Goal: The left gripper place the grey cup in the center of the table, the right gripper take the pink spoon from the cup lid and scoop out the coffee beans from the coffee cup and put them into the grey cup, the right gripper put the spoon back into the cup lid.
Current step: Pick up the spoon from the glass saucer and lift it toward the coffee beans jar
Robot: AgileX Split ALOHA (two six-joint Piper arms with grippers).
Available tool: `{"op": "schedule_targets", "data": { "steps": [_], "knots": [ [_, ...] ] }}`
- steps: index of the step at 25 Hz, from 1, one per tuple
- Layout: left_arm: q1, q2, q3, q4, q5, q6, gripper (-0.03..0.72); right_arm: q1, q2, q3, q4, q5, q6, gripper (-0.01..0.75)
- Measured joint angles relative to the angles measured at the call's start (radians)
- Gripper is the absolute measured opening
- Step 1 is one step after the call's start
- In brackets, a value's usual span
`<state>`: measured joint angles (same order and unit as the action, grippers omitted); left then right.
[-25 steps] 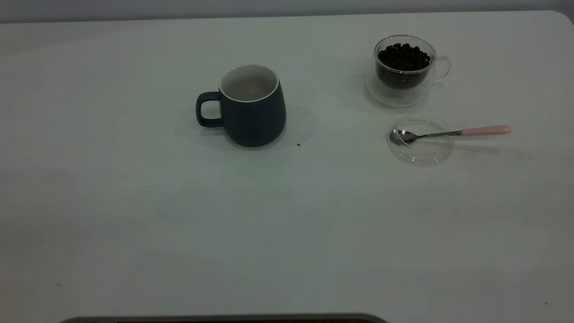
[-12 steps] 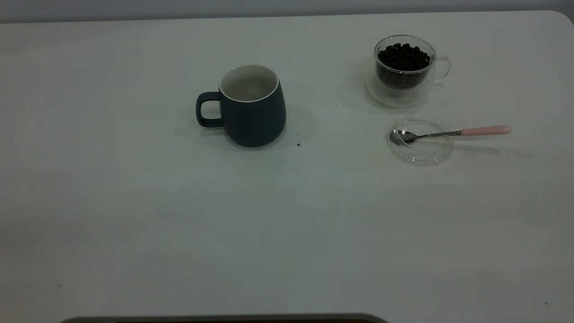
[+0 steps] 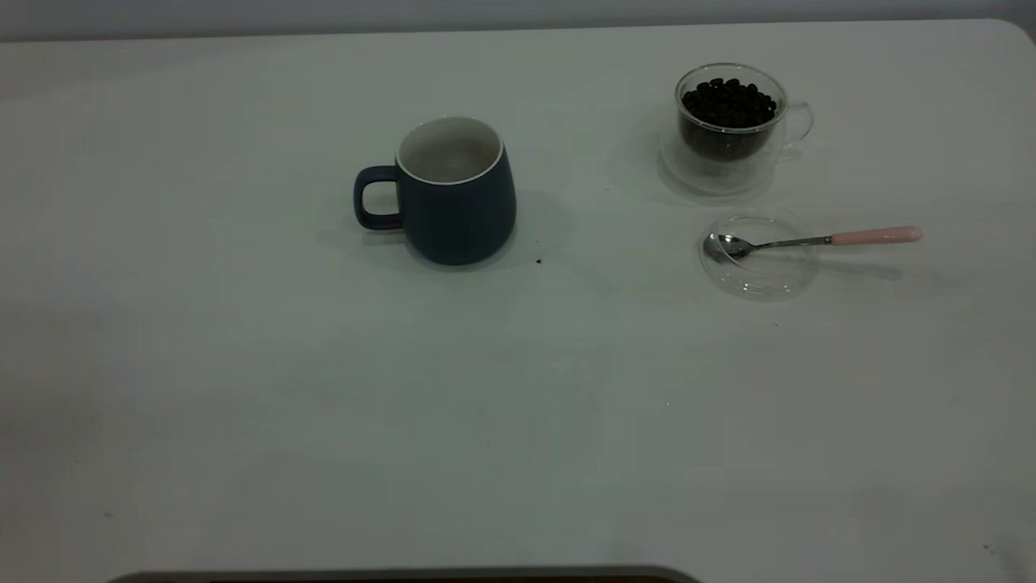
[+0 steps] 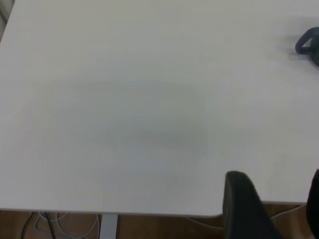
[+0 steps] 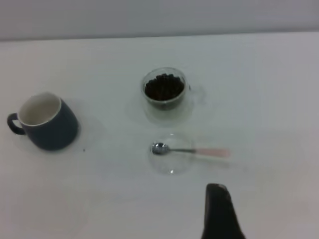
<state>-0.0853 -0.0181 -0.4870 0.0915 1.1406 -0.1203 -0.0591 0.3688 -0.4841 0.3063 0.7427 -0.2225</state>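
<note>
Beans (image 3: 729,103), dark roasted coffee, are heaped in the small clear double-walled glass cup (image 3: 731,129) at the far right of the wide white table (image 3: 243,389). Just nearer, a slim silver spoon with a pink handle (image 3: 809,240) is laid bowl-down in the shallow clear glass lid (image 3: 759,255), handle pointing right. The dark blue-grey ceramic mug (image 3: 447,191) is stood upright near the centre, handle leftward. The left gripper is part open, the right one opened wider.
</note>
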Motion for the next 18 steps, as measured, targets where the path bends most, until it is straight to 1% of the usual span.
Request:
{"op": "schedule_targets", "data": {
  "steps": [3,7,10,14,16,18],
  "knots": [
    [0.000,0.000,0.000,0.000,0.000,0.000,0.370,0.000,0.233,0.000,0.043,-0.134,-0.134,0.502],
    [0.000,0.000,0.000,0.000,0.000,0.000,0.370,0.000,0.538,-0.036,0.157,-0.267,-0.327,0.502],
    [0.000,0.000,0.000,0.000,0.000,0.000,0.370,0.000,0.735,-0.089,0.272,-0.319,-0.488,0.502],
    [0.000,0.000,0.000,0.000,0.000,0.000,0.370,0.000,0.980,-0.160,0.446,-0.358,-0.702,0.502],
    [0.000,0.000,0.000,0.000,0.000,0.000,0.370,-0.004,1.104,-0.198,0.535,-0.361,-0.790,0.501],
    [0.000,0.000,0.000,0.000,0.000,0.000,0.370,-0.037,1.214,-0.246,0.634,-0.333,-0.866,0.500]
  ]
}}
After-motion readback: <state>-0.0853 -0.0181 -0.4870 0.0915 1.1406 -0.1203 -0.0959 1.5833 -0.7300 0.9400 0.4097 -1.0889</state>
